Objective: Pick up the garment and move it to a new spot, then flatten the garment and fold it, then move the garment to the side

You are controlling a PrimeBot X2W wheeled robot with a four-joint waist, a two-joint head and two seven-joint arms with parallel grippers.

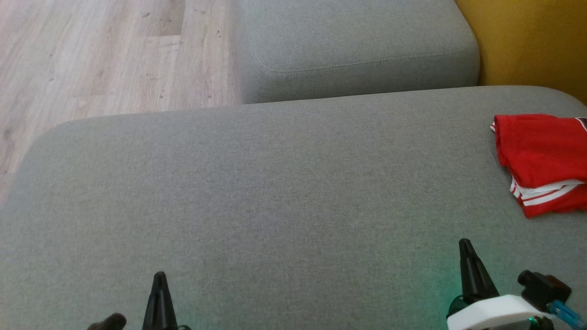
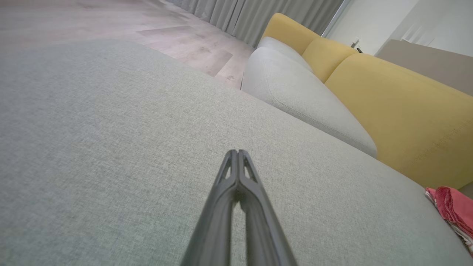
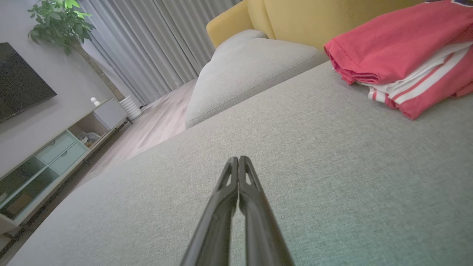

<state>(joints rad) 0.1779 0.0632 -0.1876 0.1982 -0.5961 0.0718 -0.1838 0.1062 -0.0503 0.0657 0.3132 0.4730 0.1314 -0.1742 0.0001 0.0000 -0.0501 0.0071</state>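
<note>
The garment [image 1: 543, 160] is red with white stripes, folded into a compact stack at the right edge of the grey sofa cushion [image 1: 275, 192]. It appears at the upper right of the right wrist view [image 3: 399, 48] and at the far right edge of the left wrist view [image 2: 452, 210]. My left gripper [image 1: 159, 277] sits low at the lower left, shut and holding nothing [image 2: 237, 152]. My right gripper [image 1: 465, 243] sits at the lower right, also shut and holding nothing [image 3: 238, 159], well short of the garment and to its left.
A second grey cushion [image 1: 353, 46] lies beyond the near one, with the yellow backrest [image 1: 532, 41] at the right. Wooden floor [image 1: 105, 55] runs past the cushion's far left edge. A TV cabinet [image 3: 55, 155], a plant [image 3: 61, 22] and curtains [image 3: 147, 48] stand across the room.
</note>
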